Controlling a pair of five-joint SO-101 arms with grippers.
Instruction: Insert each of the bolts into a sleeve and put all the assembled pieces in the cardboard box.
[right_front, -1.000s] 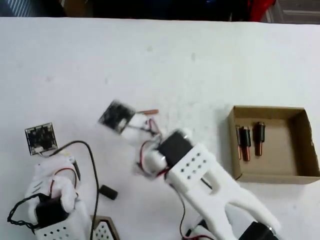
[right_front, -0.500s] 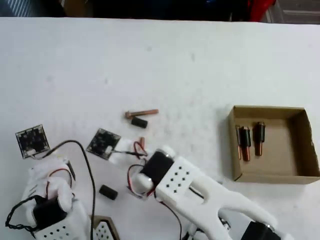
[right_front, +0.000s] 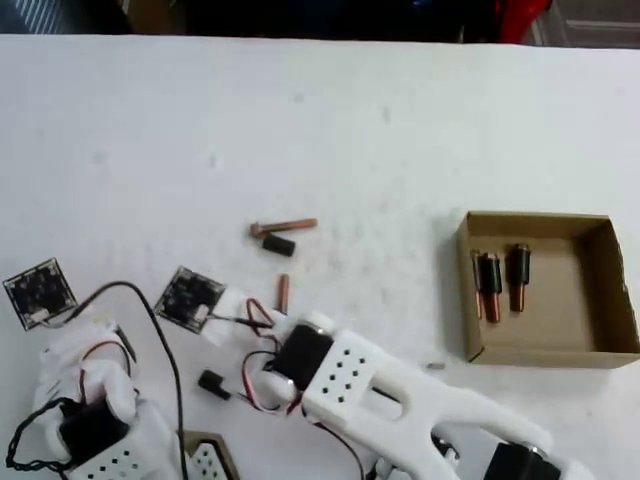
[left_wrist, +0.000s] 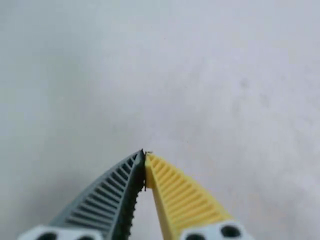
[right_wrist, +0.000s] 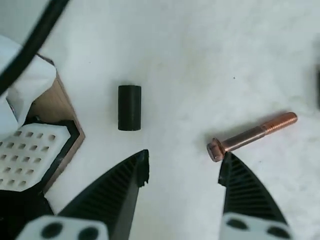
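The right arm (right_front: 400, 405) is a white printed shell with a grid of small round holes on its upper face and a black servo block (right_front: 303, 358) at its wrist. Thin red, black and white wires (right_front: 256, 316) loop beside that block, and a small square black circuit board (right_front: 188, 297) sits at its front end. The right fingers (right_wrist: 117, 187) are black and ribbed, on white bases with round screw holes. The left arm (right_front: 110, 400) is white too, with a black cable (right_front: 176, 375) arching over it and its own square board (right_front: 38, 293). The left fingers (left_wrist: 107, 192) are ribbed, one grey and one yellow.
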